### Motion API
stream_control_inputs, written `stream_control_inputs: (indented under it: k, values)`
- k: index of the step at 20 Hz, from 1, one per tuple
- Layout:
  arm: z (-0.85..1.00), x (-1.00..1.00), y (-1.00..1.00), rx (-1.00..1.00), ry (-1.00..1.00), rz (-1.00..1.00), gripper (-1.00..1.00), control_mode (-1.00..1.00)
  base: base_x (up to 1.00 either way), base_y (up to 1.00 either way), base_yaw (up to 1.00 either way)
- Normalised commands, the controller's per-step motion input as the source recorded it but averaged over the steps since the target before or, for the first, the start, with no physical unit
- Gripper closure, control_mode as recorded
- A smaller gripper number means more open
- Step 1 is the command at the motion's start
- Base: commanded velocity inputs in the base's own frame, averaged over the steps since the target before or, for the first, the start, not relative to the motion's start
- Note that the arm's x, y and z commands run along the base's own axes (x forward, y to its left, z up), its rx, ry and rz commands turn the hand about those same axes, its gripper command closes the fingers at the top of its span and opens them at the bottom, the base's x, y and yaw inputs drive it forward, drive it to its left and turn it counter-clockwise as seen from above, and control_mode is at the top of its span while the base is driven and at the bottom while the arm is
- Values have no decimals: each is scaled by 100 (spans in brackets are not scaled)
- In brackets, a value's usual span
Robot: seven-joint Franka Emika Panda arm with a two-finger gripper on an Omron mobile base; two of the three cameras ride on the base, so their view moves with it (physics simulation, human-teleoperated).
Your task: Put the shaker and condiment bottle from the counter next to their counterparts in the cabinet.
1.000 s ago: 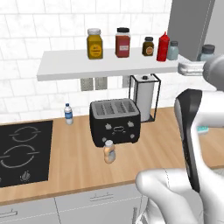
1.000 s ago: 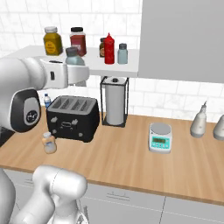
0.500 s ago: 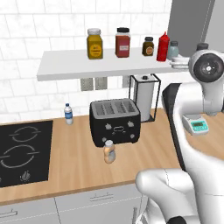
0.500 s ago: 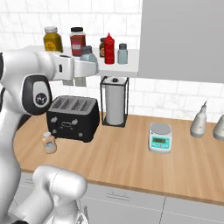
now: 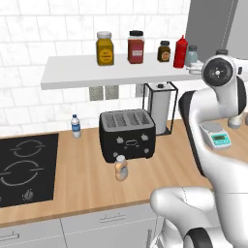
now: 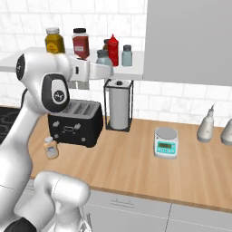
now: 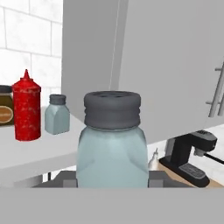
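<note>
My gripper (image 6: pixel 103 69) is shut on the shaker (image 6: pixel 103 57), a pale blue-grey jar with a dark cap, held upright just in front of the white shelf of the cabinet (image 6: pixel 136 68). Close up in the hand view, the shaker (image 7: pixel 112 148) stands between my fingers. Behind it on the shelf (image 7: pixel 39 153) are the counterparts: a red squeeze bottle (image 7: pixel 26 111) and a small shaker (image 7: pixel 57 115). The two also appear as red bottle (image 5: pixel 180 52) and shaker (image 5: pixel 192 55) in the left base view. The orange-brown condiment bottle (image 5: pixel 121 168) stands on the counter (image 5: pixel 87 184) before the toaster.
A black toaster (image 5: pixel 127 134), a paper towel holder (image 6: pixel 119 105) and a small scale (image 6: pixel 165 142) stand on the counter. A water bottle (image 5: pixel 76 126) is beside the stove (image 5: pixel 24 169). Spice jars (image 5: pixel 104 48) line the shelf. The grey cabinet panel (image 7: pixel 166 65) rises to the right.
My arm has carried the shaker to the right along the shelf's front, closer to the red bottle and small shaker. The condiment bottle has not moved.
</note>
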Motion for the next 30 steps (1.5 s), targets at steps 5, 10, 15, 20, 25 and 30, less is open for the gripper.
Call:
stream_control_inputs:
  k: [5,10,15,20,25,30]
  values:
    - [-11,13,0,0,0,-7,100,-100,0,0,0]
    - [0,27,-3,0,0,-10,100,-100,0,0,0]
    - [-8,22,-5,0,0,-7,100,-100,0,0,0]
    - [-17,21,-25,1,0,-4,100,-100,0,0,0]
    - [-1,23,-10,0,0,-2,100,-100,0,0,0]
    - [-7,18,0,0,0,0,100,-100,0,0,0]
